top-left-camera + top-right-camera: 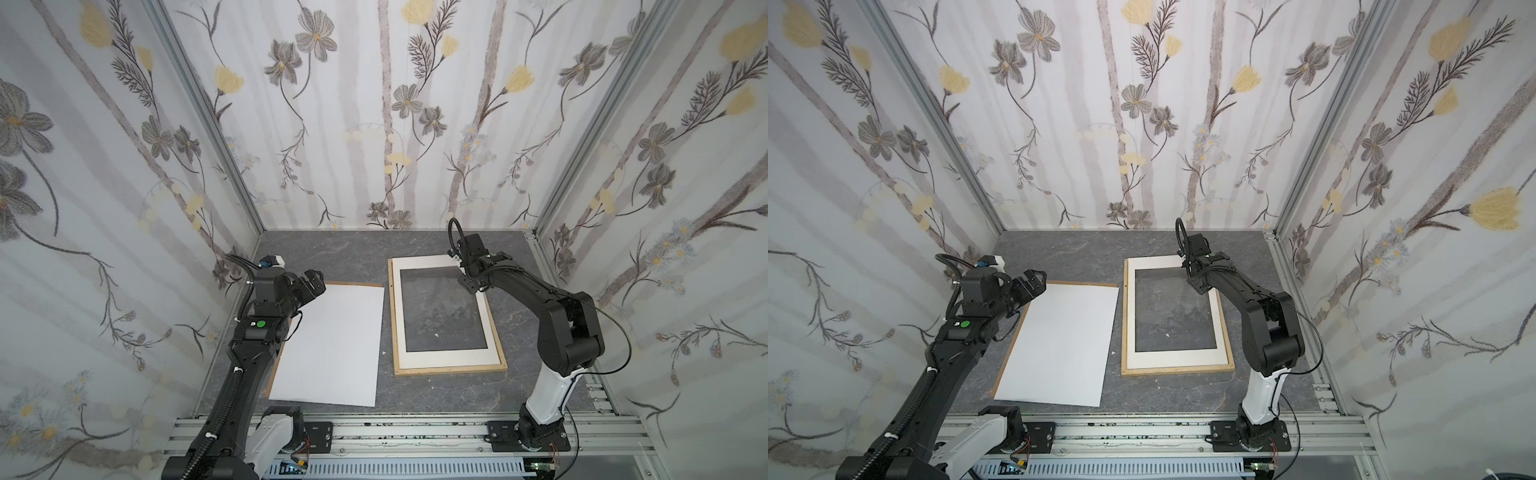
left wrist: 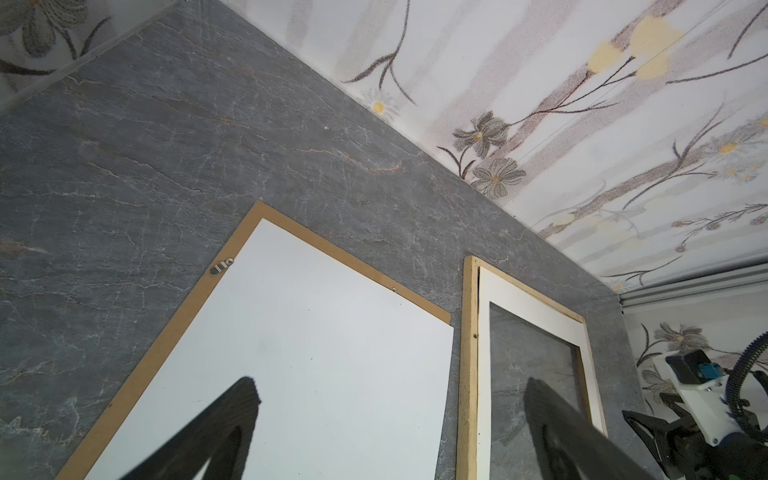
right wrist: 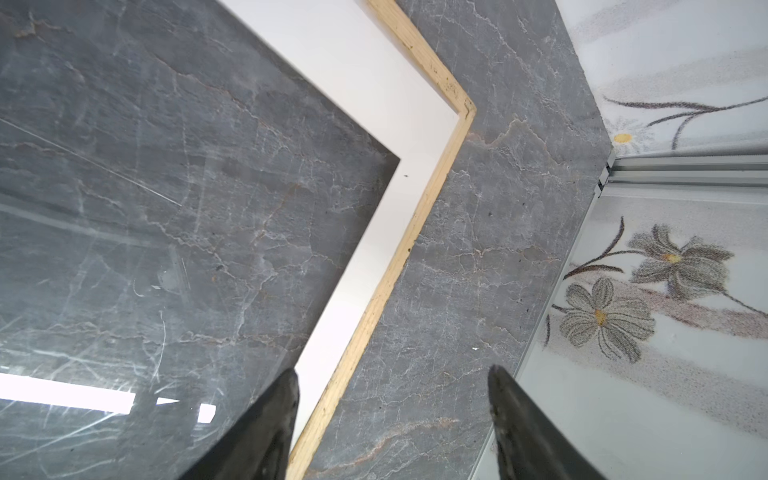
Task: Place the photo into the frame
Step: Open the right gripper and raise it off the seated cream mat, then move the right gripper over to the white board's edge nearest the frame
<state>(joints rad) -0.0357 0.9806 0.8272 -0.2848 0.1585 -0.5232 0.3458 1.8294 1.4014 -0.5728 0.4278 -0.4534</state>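
Observation:
The photo [image 1: 332, 345] [image 1: 1059, 345] lies white side up on the left, resting on a brown backing panel [image 1: 353, 284] [image 2: 174, 332]. To its right lies the light wooden frame [image 1: 451, 370] [image 1: 1177, 371] [image 3: 399, 257], flat on the table with a white windowed mat [image 1: 440, 357] [image 3: 374, 83] inside it. My left gripper [image 1: 313, 282] [image 2: 390, 382] hovers open above the photo's far left corner, holding nothing. Over the frame's far right corner my right gripper [image 1: 467, 284] [image 3: 392, 372] stands open and empty, its jaws well above the frame's wooden edge.
The grey marble-look table [image 1: 332, 253] is boxed in by flowered walls on three sides. An aluminium rail [image 1: 415, 432] carrying both arm bases runs along the front. A metal hanger clip [image 2: 222, 266] sits on the backing panel's edge. A small white crumb [image 1: 384, 352] lies between photo and frame.

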